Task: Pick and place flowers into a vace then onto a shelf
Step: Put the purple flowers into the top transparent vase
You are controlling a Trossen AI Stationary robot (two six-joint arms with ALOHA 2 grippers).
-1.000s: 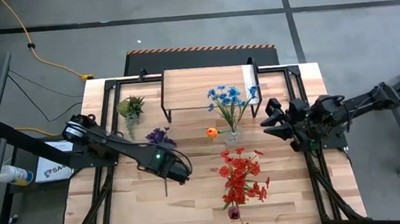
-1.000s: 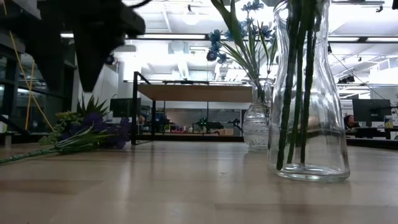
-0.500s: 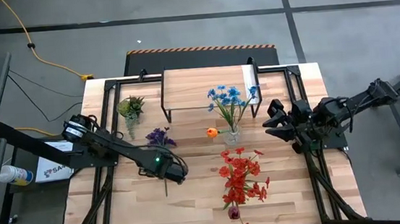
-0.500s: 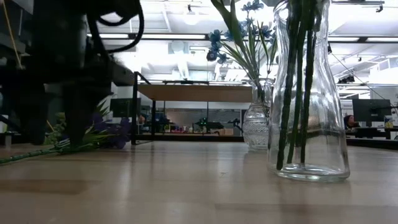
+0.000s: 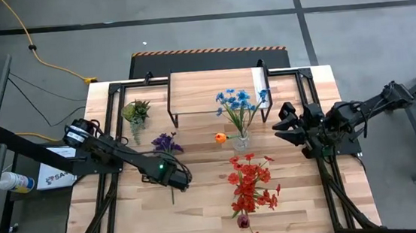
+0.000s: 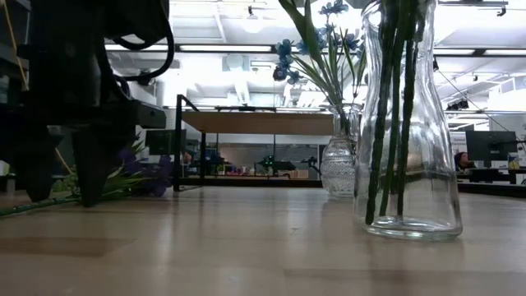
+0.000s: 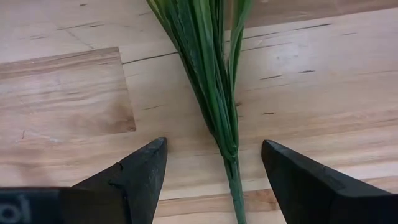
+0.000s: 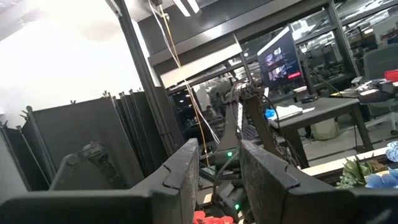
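Open jaws on the left gripper [image 7: 212, 177] straddle the green stem [image 7: 231, 163] of the purple flowers [image 5: 166, 143], one finger [image 7: 134, 177] on each side and neither touching it, so nothing is held. That gripper sits low over the table [image 5: 208, 207], left of centre, with its fingertips down at the wood in the low view. The purple blooms lie flat just beyond it, toward the far left, their stem running back toward the near edge under the gripper.

Narrowly parted jaws mark the right gripper [image 5: 281, 129], which holds nothing; it hangs in the air above the right side of the table, pointing left toward the vases.

Red flowers [image 5: 250, 184] stand in a glass vase [image 6: 408, 123] near the middle of the near half. Farther back, blue flowers [image 5: 238, 100] stand in a second, smaller vase [image 6: 339, 164], with an orange flower [image 5: 220, 138] just to its left. Behind these, at the far edge, stands the shelf [image 5: 198, 91], a light wooden board on black legs, with a pale strip at its right end. A small green spiky plant [image 5: 136, 110] sits at the far left, just beyond the purple blooms and left of the shelf.
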